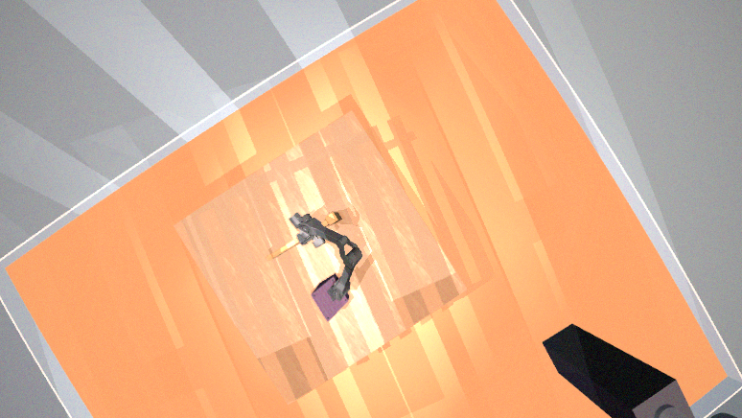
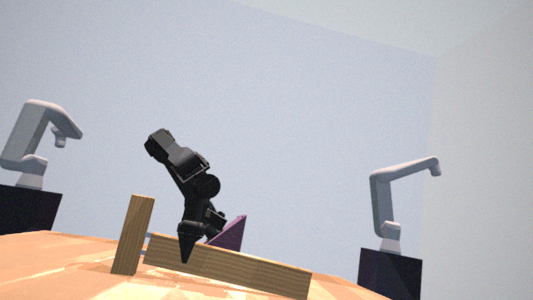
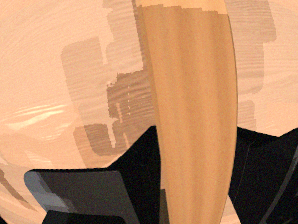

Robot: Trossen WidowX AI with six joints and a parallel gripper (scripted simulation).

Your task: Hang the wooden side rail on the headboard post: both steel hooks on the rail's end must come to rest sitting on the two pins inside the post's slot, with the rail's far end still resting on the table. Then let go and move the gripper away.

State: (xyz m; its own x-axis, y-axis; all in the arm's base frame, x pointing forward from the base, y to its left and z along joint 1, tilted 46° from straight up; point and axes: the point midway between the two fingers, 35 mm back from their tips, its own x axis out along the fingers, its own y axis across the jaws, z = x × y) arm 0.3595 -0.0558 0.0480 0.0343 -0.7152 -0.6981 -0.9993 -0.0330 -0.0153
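the black parallel-jaw gripper is closed partway, clamped on the long wooden side rail near its hooked end, probably so that end can be steered while the far end bears on the table. the rail lies just beside the upright wooden post, its grey steel hooks reaching towards it; whether they sit on the pins is hidden.
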